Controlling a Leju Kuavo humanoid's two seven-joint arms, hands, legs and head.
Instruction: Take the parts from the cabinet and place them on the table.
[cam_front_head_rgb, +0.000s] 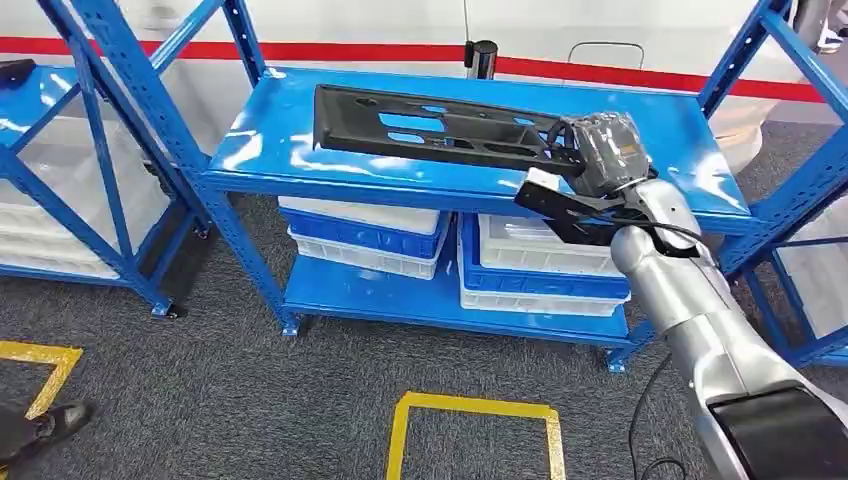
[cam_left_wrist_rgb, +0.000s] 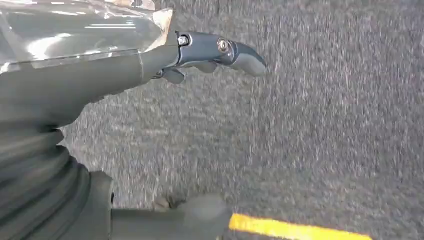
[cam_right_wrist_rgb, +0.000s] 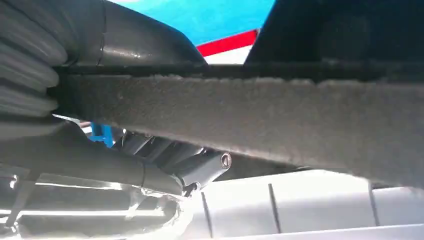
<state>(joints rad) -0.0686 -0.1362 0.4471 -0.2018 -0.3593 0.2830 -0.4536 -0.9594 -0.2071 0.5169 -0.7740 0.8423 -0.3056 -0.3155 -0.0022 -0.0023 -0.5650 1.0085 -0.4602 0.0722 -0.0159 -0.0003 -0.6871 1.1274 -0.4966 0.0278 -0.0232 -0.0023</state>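
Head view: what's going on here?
The robot's right hand grips one end of a long black plastic part over the top of the blue shelf unit. Whether the part rests on the shelf or is lifted is unclear. White and blue bins sit on the lower level. The left hand hangs over grey carpet, holding nothing.

The part (cam_front_head_rgb: 440, 127) is a long, flat black plastic panel with several elongated cut-outs along its length. It lies lengthwise across the top shelf (cam_front_head_rgb: 300, 150) of the blue rack, its left end wider. Its right end is gripped by the right hand (cam_front_head_rgb: 605, 150). In the right wrist view the part's (cam_right_wrist_rgb: 260, 117) rough dark edge runs between thumb and fingers.
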